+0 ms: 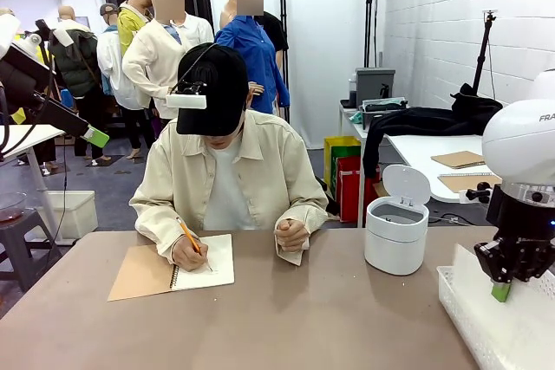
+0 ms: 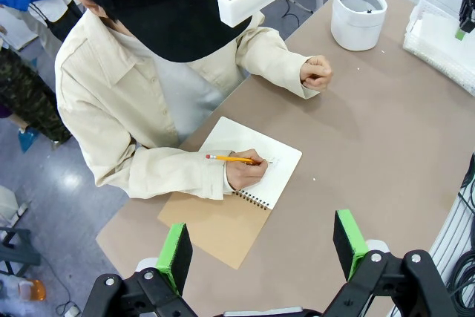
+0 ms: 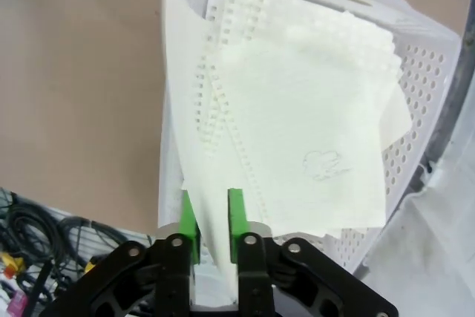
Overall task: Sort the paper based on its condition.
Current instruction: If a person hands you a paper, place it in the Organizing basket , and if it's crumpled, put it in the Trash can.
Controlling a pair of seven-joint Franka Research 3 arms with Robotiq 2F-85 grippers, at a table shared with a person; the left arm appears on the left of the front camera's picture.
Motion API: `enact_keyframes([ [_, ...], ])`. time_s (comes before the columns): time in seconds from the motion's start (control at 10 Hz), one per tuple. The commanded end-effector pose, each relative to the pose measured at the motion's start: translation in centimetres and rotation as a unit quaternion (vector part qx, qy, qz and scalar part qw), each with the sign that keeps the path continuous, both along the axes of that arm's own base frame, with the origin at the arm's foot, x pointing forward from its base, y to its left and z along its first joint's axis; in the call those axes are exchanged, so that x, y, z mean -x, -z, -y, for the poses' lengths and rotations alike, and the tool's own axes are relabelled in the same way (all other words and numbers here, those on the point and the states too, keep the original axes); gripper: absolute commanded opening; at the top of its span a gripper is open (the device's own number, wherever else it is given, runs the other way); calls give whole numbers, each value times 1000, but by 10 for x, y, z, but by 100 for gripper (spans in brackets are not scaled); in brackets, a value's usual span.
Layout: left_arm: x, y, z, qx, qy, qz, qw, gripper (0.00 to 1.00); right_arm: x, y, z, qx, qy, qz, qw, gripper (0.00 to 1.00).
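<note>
1. Brown counter (image 1: 329,318) runs across the front view, with white brick wall at the far right and clothed mannequins standing in the background.
2. A person in a cream shirt and black cap sits at the far side, writing with a yellow pencil (image 2: 231,159) in an open spiral notebook (image 1: 173,268) whose brown cover is folded out flat.
3. The person's other hand (image 1: 291,233) is a closed fist resting on the counter beside the notebook.
4. A small white bin (image 1: 396,233) with its lid up stands right of the person.
5. The white lattice basket (image 1: 486,318) sits at the counter's right edge, near the robot's side.
6. The paper (image 3: 297,109), several loose off-white sheets with torn spiral holes, lies piled in the basket; the top one bears a faint pencil doodle.
7. The right gripper (image 3: 213,220) hangs over the basket, its fingers narrowly parted with an upright sheet edge between them; whether they pinch it I cannot tell.
8. The left gripper (image 2: 263,246) is high over the notebook, fingers spread wide and holding nothing.
</note>
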State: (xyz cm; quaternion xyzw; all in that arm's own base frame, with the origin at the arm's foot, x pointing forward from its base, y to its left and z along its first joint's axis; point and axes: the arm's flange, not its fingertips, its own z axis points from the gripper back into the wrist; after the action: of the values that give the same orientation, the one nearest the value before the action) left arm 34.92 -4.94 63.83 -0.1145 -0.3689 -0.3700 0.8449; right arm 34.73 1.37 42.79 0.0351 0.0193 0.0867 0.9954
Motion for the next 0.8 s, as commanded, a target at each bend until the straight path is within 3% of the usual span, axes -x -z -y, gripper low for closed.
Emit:
enact_keyframes([
  [0.0, 0, 0, 0, 1, -1, 0, 1000, 100, 8, -3, 16, 32, 20, -14, 999, 73],
  [0.1, 0, 0, 0, 1, -1, 0, 1000, 100, 11, -2, 22, 43, 30, -20, 998, 92],
  [0.2, 0, 0, 0, 1, -1, 0, 1000, 100, 14, -2, 27, 49, 39, -19, 998, 100],
  [0.7, 0, 0, 0, 1, -1, 0, 1000, 100, -3, -26, 37, 101, 29, 32, 994, 100],
])
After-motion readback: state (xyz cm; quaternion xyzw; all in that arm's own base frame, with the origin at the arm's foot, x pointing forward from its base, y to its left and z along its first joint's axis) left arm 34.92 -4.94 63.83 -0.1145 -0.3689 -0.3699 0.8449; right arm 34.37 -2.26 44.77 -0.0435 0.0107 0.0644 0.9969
